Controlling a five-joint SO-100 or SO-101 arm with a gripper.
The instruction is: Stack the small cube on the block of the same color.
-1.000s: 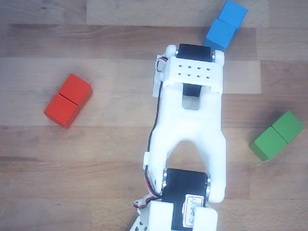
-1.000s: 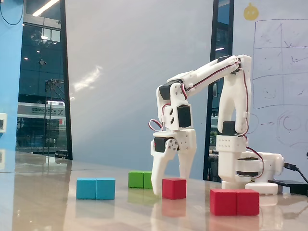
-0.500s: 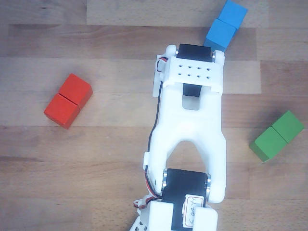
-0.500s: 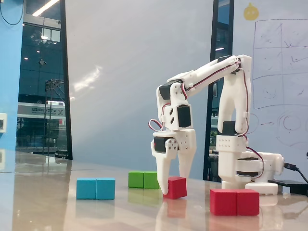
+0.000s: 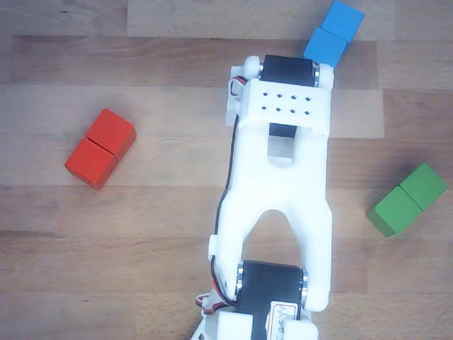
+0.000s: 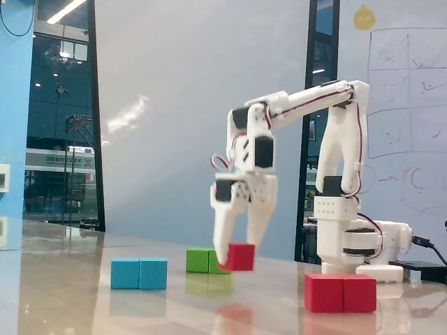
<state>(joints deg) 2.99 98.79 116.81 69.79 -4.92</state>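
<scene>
In the fixed view my gripper (image 6: 236,259) points down and is shut on the small red cube (image 6: 241,256), at or just above the tabletop; I cannot tell which. The red block (image 6: 340,292), two cube lengths with a seam, lies on the table to the right of the gripper and nearer the camera, apart from the cube. In the other view the red block (image 5: 100,148) lies at the left. There the white arm (image 5: 279,177) covers the middle and hides both gripper and small cube.
A blue block (image 6: 139,273) lies left of the gripper and a green block (image 6: 202,260) just behind it. In the other view the blue block (image 5: 333,34) is at the top right and the green block (image 5: 407,199) at the right. The arm's base (image 6: 356,244) stands at the right.
</scene>
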